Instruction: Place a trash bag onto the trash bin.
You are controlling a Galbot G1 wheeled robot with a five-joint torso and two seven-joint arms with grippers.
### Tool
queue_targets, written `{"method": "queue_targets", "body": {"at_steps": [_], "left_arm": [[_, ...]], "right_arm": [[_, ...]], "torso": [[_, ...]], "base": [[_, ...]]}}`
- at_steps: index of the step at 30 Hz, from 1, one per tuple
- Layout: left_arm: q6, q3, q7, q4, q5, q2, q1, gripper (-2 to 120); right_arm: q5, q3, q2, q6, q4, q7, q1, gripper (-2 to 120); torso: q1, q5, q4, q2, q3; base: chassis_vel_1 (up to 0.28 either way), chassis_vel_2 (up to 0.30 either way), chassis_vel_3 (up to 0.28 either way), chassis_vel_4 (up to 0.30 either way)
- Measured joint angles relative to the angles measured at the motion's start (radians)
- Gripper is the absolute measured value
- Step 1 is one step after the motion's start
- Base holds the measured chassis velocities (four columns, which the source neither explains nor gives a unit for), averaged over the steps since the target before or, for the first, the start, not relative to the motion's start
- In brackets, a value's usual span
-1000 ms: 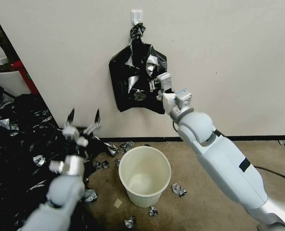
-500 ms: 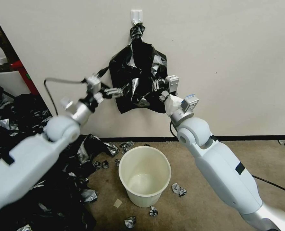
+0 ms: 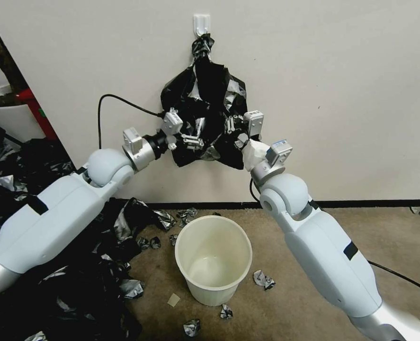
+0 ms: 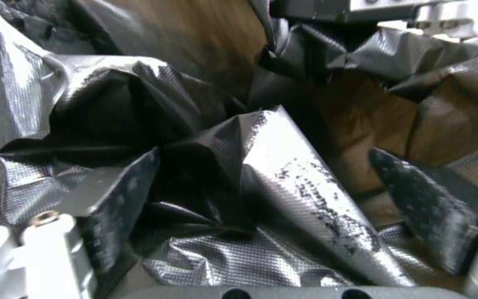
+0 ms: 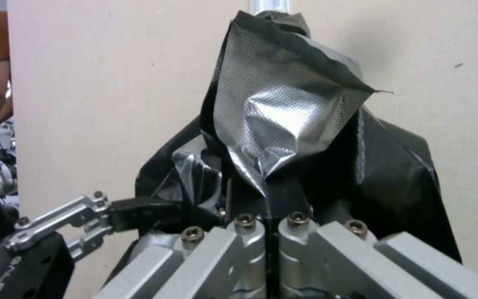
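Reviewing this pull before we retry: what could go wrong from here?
1. Right gripper is shut on a bag still in the stack on the hook; pulling may drag several bags or tear it.
2. Left gripper, open, is pressed into the same folds and may snag.

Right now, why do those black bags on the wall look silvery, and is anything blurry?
Head view: room light glints silver off the hanging stack of black bags. Left wrist view: plastic so close its upper folds smear brown. Right wrist view: one bright crinkled fold, sharp.
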Motion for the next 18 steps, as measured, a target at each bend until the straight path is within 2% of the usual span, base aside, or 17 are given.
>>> {"method": "queue_targets", "body": {"at_steps": [6, 7, 10, 11, 15, 17, 18], "left_arm": [[0.025, -0.018, -0.001, -0.007, 0.000, -0.008, 0.021, 70], [0.025, -0.018, -0.001, -0.007, 0.000, -0.008, 0.021, 70], [0.072, -0.048, -0.011, -0.024, -0.003, -0.009, 0.043, 55], [0.072, -0.048, -0.011, -0.024, -0.003, -0.009, 0.043, 55], [0.115, -0.081, -0.042, -0.059, -0.002, -0.007, 0.079, 36], [0.120, -0.087, -0.049, -0.067, -0.002, -0.006, 0.086, 33], [0.130, -0.105, -0.066, -0.087, -0.002, -0.002, 0.103, 26]], "right_arm": [[-0.006, 0.007, -0.016, 0.006, 0.010, -0.006, -0.009, 0], [-0.006, 0.007, -0.016, 0.006, 0.010, -0.006, -0.009, 0], [-0.004, 0.017, -0.030, 0.014, 0.022, -0.016, -0.015, 0], [-0.004, 0.017, -0.030, 0.014, 0.022, -0.016, -0.015, 0], [0.000, 0.022, -0.047, 0.021, 0.041, -0.026, -0.026, 0], [0.001, 0.022, -0.049, 0.022, 0.043, -0.026, -0.028, 0], [0.001, 0.024, -0.052, 0.023, 0.049, -0.027, -0.035, 0]], "torso": [[0.000, 0.0001, 0.0000, 0.000, 0.000], [0.000, 0.0001, 0.0000, 0.000, 0.000], [0.000, 0.0001, -0.0001, 0.000, 0.000], [0.000, 0.0001, -0.0001, 0.000, 0.000], [0.000, 0.0000, -0.0001, 0.000, 0.000], [0.000, 0.0000, -0.0001, 0.000, 0.000], [0.000, 0.0000, -0.0001, 0.000, 0.000]], "base": [[0.000, 0.000, 0.000, 0.000], [0.000, 0.000, 0.000, 0.000], [0.000, 0.000, 0.000, 0.000], [0.000, 0.000, 0.000, 0.000], [0.000, 0.000, 0.000, 0.000], [0.000, 0.000, 0.000, 0.000], [0.000, 0.000, 0.000, 0.000]]}}
